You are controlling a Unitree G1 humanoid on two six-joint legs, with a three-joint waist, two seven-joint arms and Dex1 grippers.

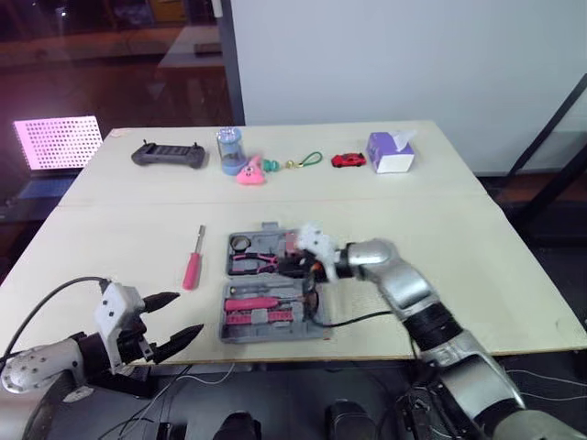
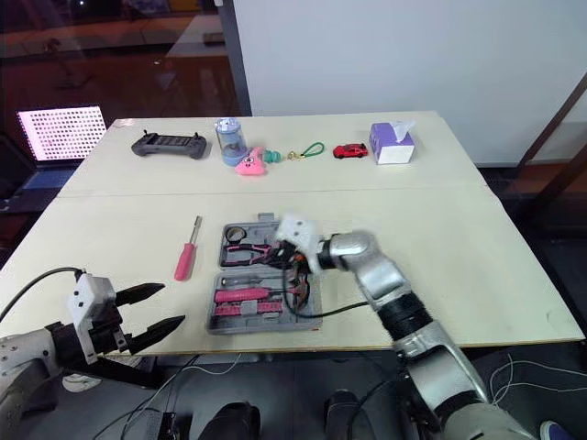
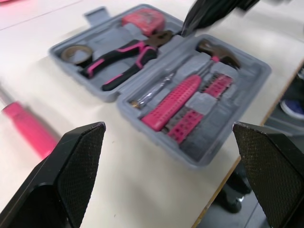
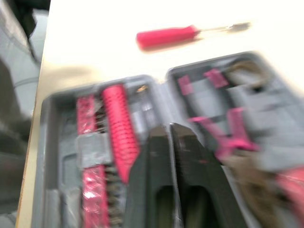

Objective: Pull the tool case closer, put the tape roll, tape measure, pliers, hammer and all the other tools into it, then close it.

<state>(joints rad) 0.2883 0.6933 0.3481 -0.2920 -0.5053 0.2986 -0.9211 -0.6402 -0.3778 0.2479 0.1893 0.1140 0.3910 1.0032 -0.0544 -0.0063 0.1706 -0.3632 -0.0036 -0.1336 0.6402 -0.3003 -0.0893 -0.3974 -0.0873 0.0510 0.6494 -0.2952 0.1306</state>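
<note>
Resting open near the front edge of a pale table (image 1: 486, 275), a grey tool case (image 1: 275, 335) shows its 2 halves side by side, 1 nearer the robot and 1 farther away. The far half holds a dark tape roll (image 3: 88, 50), black and pink pliers (image 3: 140, 51) and a red tape measure (image 3: 141, 20), each in its own recess. The near half holds rows of pink bit holders (image 3: 190, 124) and a pink-handled hammer (image 3: 218, 51) with its head at the right end.

A loose screwdriver (image 1: 192, 270) lies on the bare table just left of the case, apart from it, its metal shaft pointing away from the robot.

The right gripper (image 4: 168, 128) hangs low over the middle of the case, near the hinge line between the 2 halves. Its 2 black fingers are pressed almost together, and nothing can be seen between them.

The left gripper (image 1: 190, 313) hovers over the table near its front edge, a short way left of the case, with its fingers spread wide and nothing in them.

Along the far side of the table, from left to right, sit a black game controller (image 1: 168, 154), a blue jar (image 1: 230, 147), a pink toy (image 1: 250, 172), a green-looped keychain (image 1: 307, 161), a red toy car (image 1: 348, 159) and a purple tissue box (image 1: 391, 153).
</note>
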